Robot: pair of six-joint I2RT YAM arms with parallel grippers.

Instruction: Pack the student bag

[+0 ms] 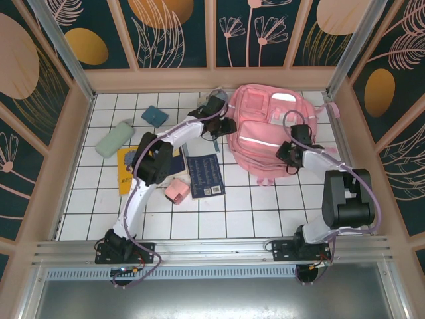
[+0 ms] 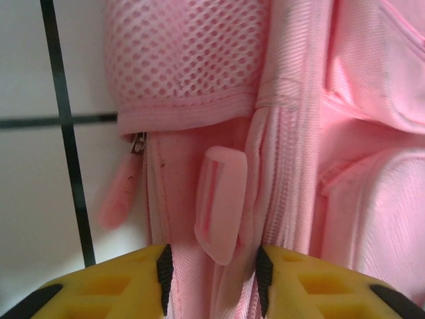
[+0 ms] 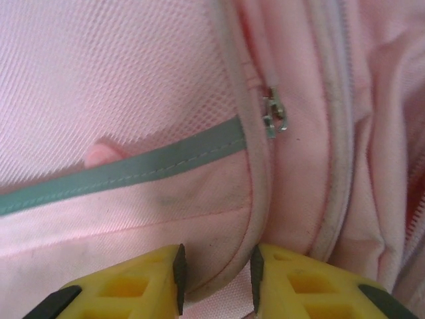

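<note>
Leaf-painted walls (image 1: pixel 172 33) enclose a white tiled surface (image 1: pixel 259 209). The student bag (image 1: pixel 272 129) lies flat at upper right of the overhead frame, front pockets up. The right hand (image 3: pixel 216 272) pinches its piped seam, probably to steady it beside the zip slider (image 3: pixel 275 113); the left hand (image 2: pixel 212 266) straddles side fabric near the zip pull (image 2: pixel 119 199), grip impossible to tell
</note>
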